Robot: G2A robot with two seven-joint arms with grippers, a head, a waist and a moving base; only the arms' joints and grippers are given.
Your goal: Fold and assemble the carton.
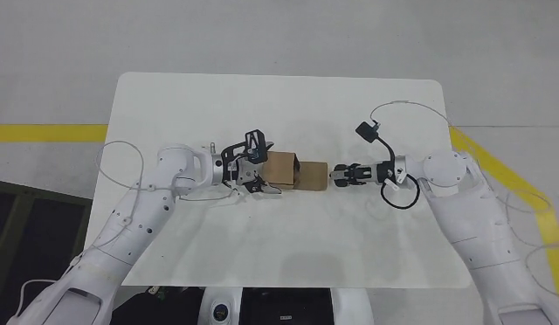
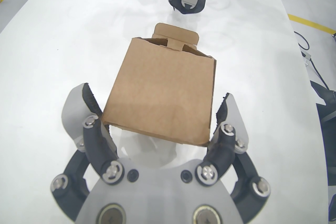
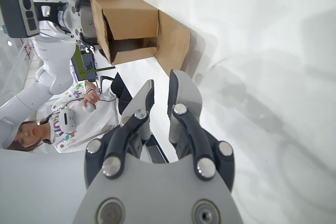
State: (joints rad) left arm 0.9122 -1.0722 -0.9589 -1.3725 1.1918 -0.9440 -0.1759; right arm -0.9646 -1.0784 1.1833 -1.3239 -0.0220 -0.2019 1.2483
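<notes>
**Desk:** Where is the carton [image 1: 281, 169] on your screens?

**Operator:** I see it over the middle of the white worktop [image 1: 175, 107], held on its side between the two arms. The brown body is nearer the left arm, and one long flap [image 1: 312, 175] stretches out toward the right arm.

**Desk:** Which arm has it?

**Operator:** My left end effector [image 2: 157, 93] is holding it. Its fingers [image 2: 89, 104] are spread wide and press the two side walls at the end nearest the wrist, one pad on each side.

**Desk:** And the other arm?

**Operator:** My right end effector [image 3: 162, 78] sits just beside the tip of the long flap, facing the carton's open end. Its pads are drawn close, with a narrow gap between them and nothing in it. I can't tell whether a fingertip touches the flap's edge.

**Desk:** What does the open end look like?

**Operator:** In the right wrist view I look straight into the mouth. It is dark inside, and a short inner flap [image 3: 150, 43] is folded partly inward. In the left wrist view the long flap shows rounded corners past the far edge.

**Desk:** Is the body flat on the worktop?

**Operator:** I can't tell
</notes>
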